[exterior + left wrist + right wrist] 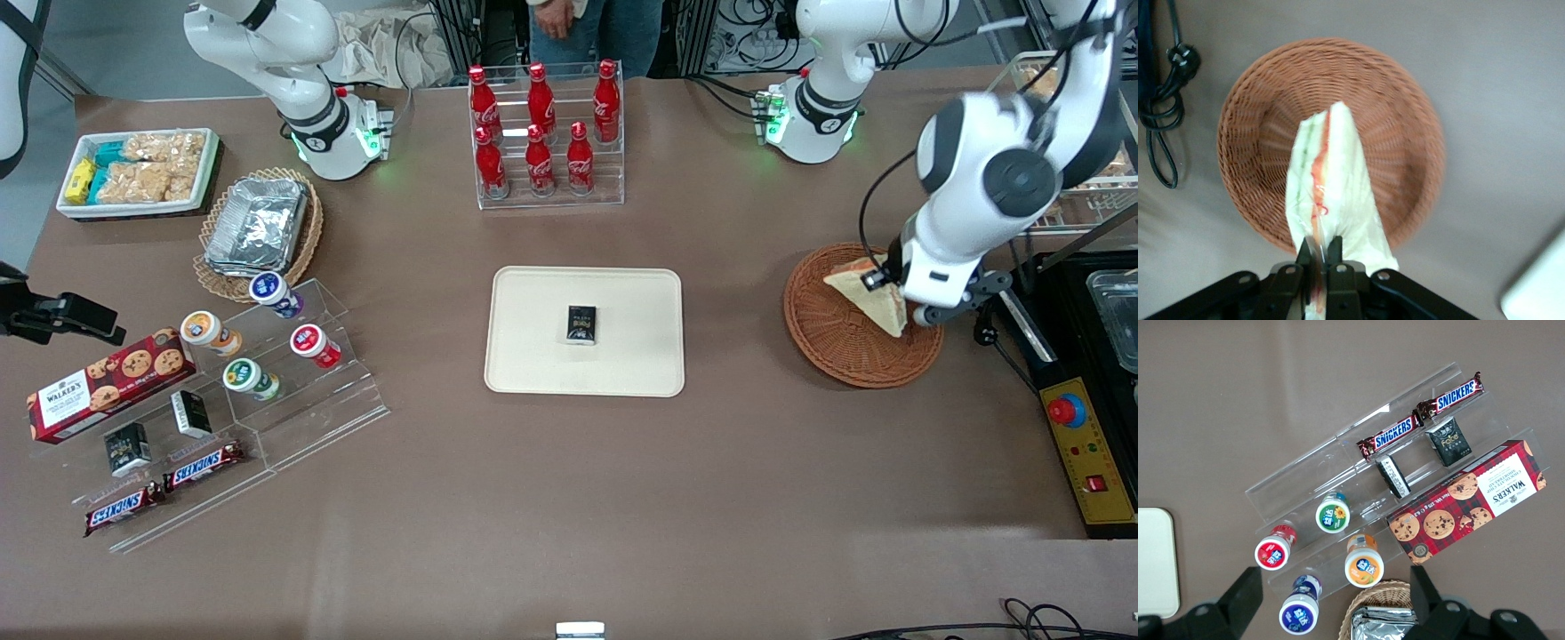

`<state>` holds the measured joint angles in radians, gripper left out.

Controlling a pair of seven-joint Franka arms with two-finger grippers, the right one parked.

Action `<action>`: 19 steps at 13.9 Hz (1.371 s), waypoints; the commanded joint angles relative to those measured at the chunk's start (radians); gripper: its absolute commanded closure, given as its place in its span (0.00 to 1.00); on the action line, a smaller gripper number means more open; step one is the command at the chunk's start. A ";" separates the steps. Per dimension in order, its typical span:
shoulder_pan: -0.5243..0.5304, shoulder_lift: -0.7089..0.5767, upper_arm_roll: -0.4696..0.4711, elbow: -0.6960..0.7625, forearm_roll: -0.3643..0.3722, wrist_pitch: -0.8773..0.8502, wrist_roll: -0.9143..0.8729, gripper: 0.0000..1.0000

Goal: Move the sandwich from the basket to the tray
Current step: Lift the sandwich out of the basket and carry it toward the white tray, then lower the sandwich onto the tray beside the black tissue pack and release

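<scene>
The gripper [1317, 257] is clenched on the sandwich [1331, 193], its two fingers pressed close together across the thickness of the wedge at one end, so that the bread faces are pinched and the layered filling shows as an orange-red and green line along the cut edge facing the wrist camera. The sandwich hangs from this grip above the basket [1398, 133]; in the front view the wedge [867, 289] lies over the basket [836, 351] interior, and whether its lower tip touches the weave cannot be told. A glossy, crinkled look on the bread suggests a thin clear wrap, though this is not certain. Judged from its look, the sandwich is light, soft and easily crushed: a hard squeeze would dent the bread and could push filling out of the open edge, while a loose one could let a slick wrapper slide. The sound hold is the one shown, flat across the two bread faces near a corner, with the long body hanging free. Such a hold may let the wedge swing or droop in transit. The tray [533, 356] lies on the counter [622, 498] well apart from the basket, toward the parked arm's end; a small dark packet [582, 324] already lies near its middle, leaving bare tray around it for the sandwich.
</scene>
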<state>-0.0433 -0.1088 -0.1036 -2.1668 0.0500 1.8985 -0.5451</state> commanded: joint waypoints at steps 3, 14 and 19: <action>-0.142 0.032 -0.070 0.174 -0.113 -0.099 0.051 1.00; -0.464 0.432 -0.084 0.180 0.029 0.307 0.040 1.00; -0.477 0.485 -0.084 0.174 0.080 0.358 0.007 1.00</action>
<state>-0.4958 0.3728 -0.2017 -2.0100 0.1041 2.2551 -0.5171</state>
